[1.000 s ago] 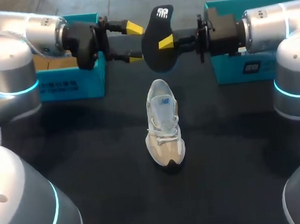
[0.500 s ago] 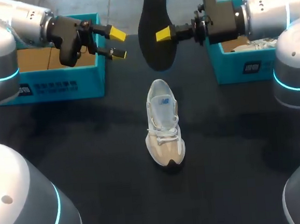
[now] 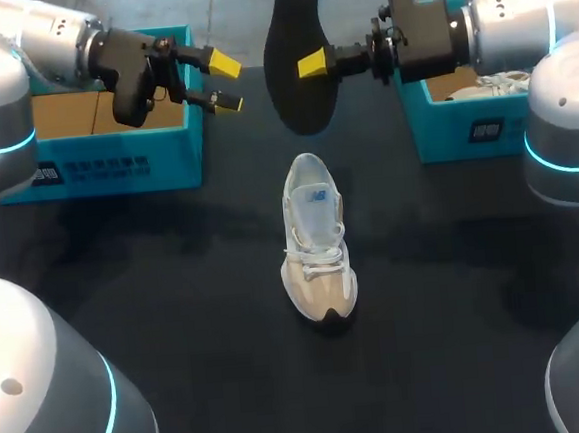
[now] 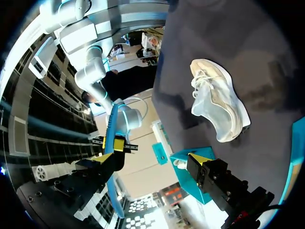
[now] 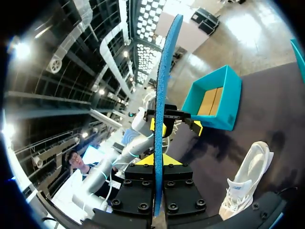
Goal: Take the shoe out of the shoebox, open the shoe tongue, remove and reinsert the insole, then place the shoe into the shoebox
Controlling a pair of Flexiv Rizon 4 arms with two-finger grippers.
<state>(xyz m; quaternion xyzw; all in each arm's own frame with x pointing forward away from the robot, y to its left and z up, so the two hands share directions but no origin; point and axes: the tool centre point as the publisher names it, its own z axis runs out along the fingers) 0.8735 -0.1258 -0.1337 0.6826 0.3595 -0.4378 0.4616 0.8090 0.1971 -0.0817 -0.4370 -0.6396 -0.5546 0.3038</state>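
1. Head view. At upper centre the right pincer [image 3: 316,64] clamps the black insole [image 3: 294,46] on edge and holds it high above the shoe [image 3: 316,239]. The shoe stands mid-frame on the counter [image 3: 175,286] with its opening toward the insole, probably set for reinsertion. At upper left the left pincer [image 3: 224,83] is spread wide and empty before the teal shoebox [image 3: 115,168].
2. Left wrist view. Its own fingers [image 4: 102,160] gape with nothing between them. The shoe [image 4: 219,107] lies well ahead, untouched.
3. Right wrist view. The insole [image 5: 164,95], seen edge-on, runs straight out from the closed fingers. Beyond it the left pincer [image 5: 174,125] faces it, with the shoebox [image 5: 214,102] behind.
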